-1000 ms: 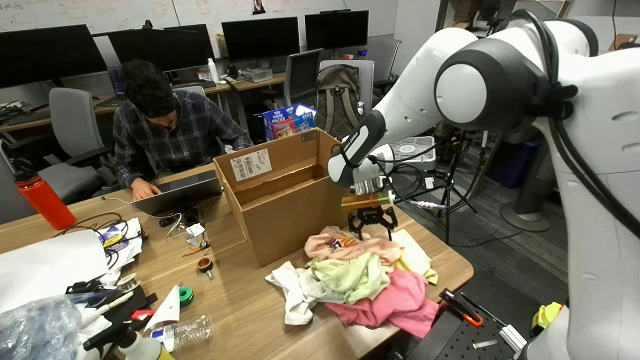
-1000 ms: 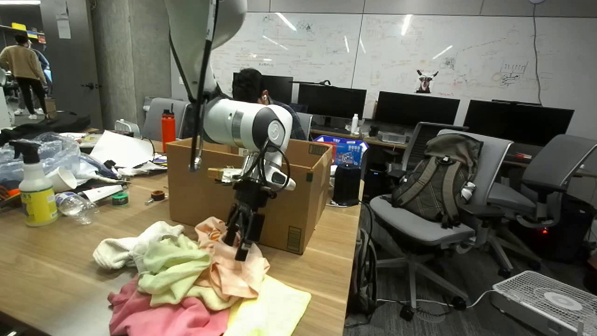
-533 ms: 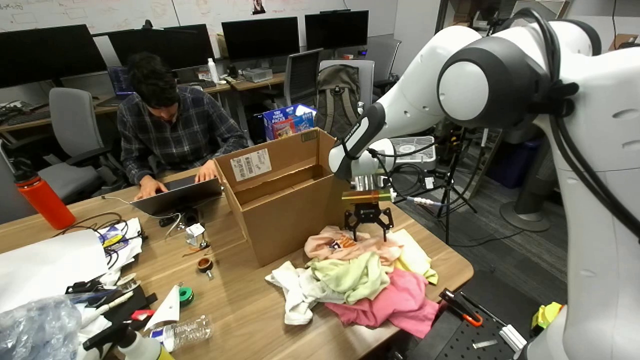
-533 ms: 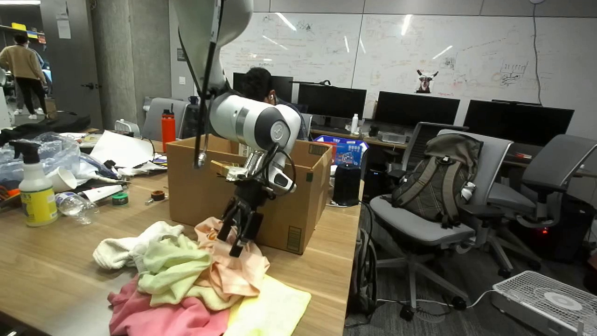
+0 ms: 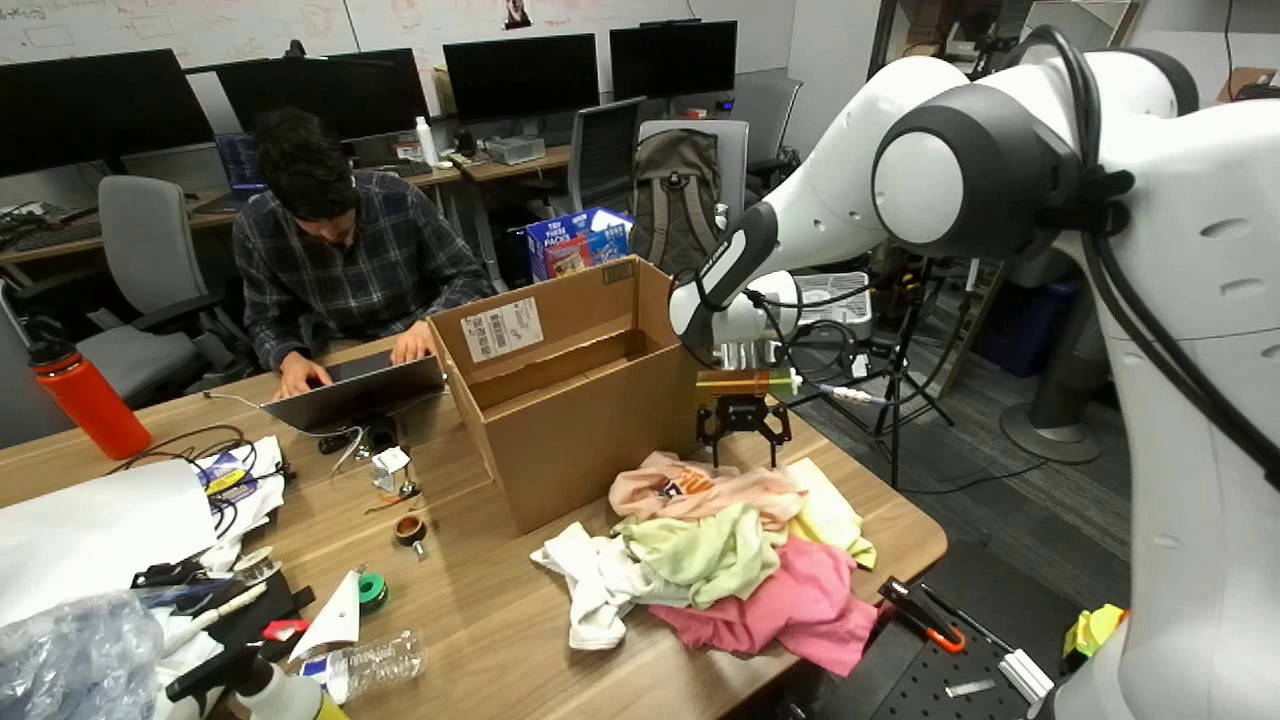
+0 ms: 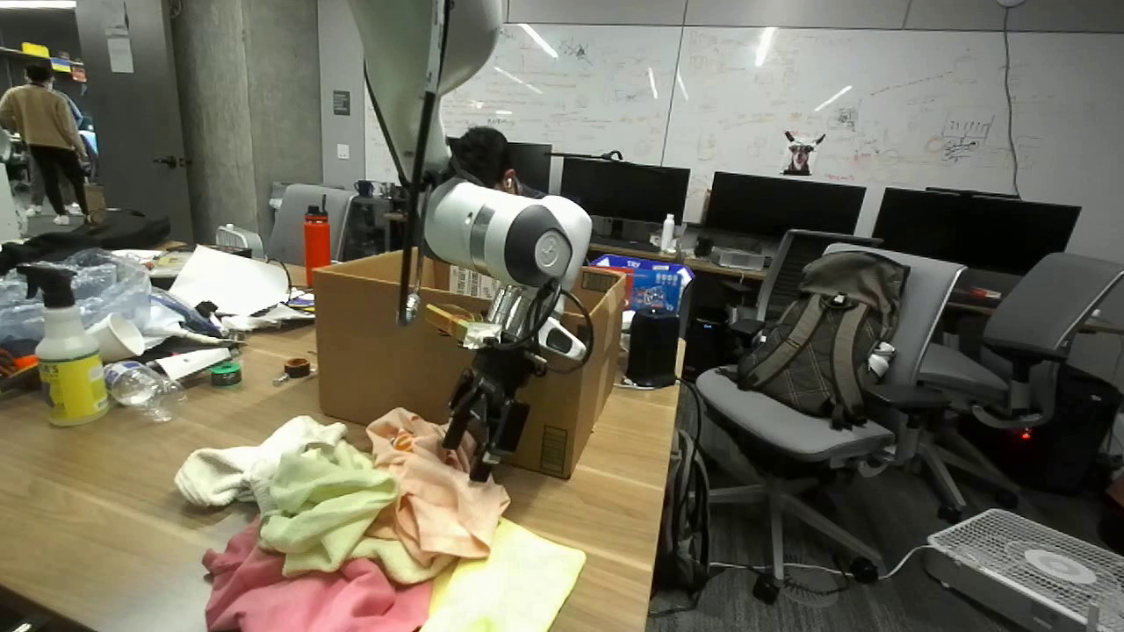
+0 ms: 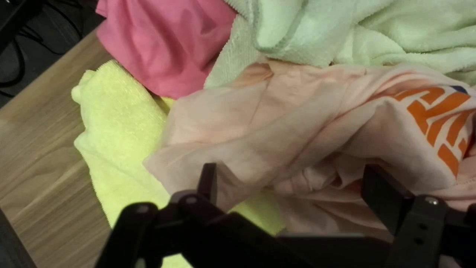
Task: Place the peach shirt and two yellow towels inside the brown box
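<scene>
Standing far left on the tabletop, in an exterior view: red bottle, upright. Next, man with head bowed, both hands at an open laptop. Brown box upright near centre, top open, white label on inner face of its far side. Piled alongside: whitish cloth leftmost; then peach shirt, crumpled, outside the box and just beside it, orange print showing; greenish-yellow towel touching the shirt, lapping over whitish cloth and pink cloth, also outside the box. Gripper points down at the shirt, jaws wide apart, nothing held; cannot tell whether it touches fabric. Wrist view: shirt in sight between and beyond the fingers. Bright yellow towel right of these, flat on tabletop, partly under the shirt, likewise outside the box. White robot arm fills far right, bent over toward the pile
</scene>
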### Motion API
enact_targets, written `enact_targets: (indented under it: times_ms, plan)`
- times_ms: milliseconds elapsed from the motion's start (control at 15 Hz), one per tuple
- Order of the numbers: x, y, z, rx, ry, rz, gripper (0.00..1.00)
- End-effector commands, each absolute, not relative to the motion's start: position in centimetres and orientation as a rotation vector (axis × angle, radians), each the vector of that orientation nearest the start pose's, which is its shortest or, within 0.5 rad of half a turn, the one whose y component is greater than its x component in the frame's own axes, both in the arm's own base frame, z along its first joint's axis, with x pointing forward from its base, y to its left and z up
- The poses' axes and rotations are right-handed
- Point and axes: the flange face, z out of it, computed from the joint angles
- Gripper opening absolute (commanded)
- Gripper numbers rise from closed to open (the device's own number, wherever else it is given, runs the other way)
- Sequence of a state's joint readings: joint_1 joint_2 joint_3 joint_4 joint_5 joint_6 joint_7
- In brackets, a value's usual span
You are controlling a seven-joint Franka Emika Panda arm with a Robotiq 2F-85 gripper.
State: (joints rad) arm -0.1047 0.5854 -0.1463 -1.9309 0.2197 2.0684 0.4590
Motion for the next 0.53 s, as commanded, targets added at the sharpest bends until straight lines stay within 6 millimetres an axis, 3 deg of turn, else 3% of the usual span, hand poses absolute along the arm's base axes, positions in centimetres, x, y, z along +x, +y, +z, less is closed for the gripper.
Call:
enact_targets:
  times_ms: [0,467]
  plan:
    - [55.9,-14.0,14.8,-2.744,1.268,0.669,1.00]
    - [54.3,-13.5,12.9,-2.730,1.315,0.738,1.00]
